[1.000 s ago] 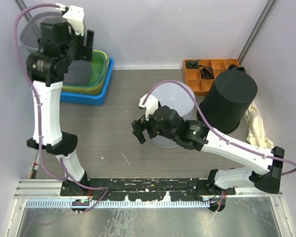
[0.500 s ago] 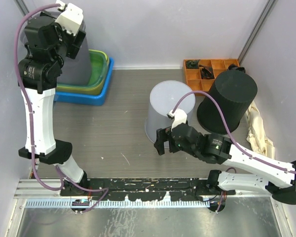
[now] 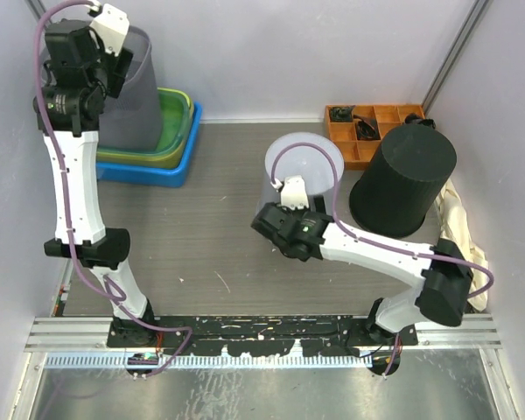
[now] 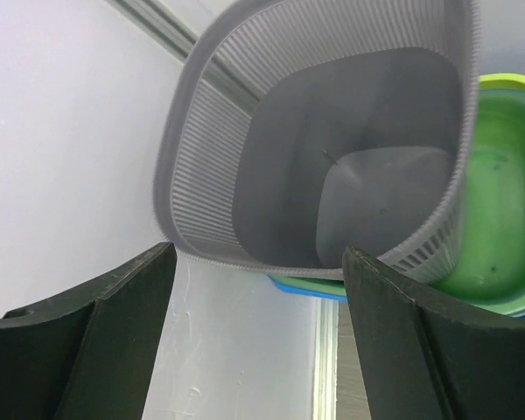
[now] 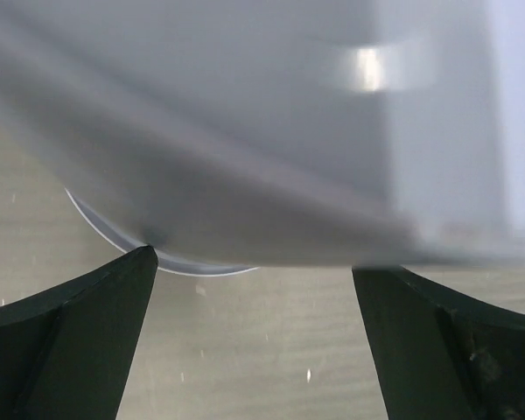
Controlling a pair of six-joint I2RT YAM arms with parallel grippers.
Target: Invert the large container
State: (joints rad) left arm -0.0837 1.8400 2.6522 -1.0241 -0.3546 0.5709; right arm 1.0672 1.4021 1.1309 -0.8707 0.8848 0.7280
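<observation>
The large container, a translucent white bucket [image 3: 304,171], stands mid-table with its closed end up. It fills the top of the right wrist view as a blurred pale wall [image 5: 245,131], and a thin arc of its rim shows close to the table. My right gripper [image 3: 276,220] is at its near side, open [image 5: 254,297], with only bare table between the fingers. My left gripper [image 3: 114,48] is raised at the back left, open [image 4: 258,289]. It looks into a grey ribbed bin [image 4: 332,149] that leans in a green tub.
The grey ribbed bin [image 3: 138,92] rests in a green tub [image 3: 177,122], which is nested in a blue tub [image 3: 157,173] against the back wall. A black bucket [image 3: 404,179] stands upside down at right, with an orange compartment tray [image 3: 367,122] behind it and crumpled cloth [image 3: 459,223] beside it.
The white bucket went from tilted to standing closed end up. My right gripper swung round its near side, staying open. The left arm rose and drew back towards the left corner.
</observation>
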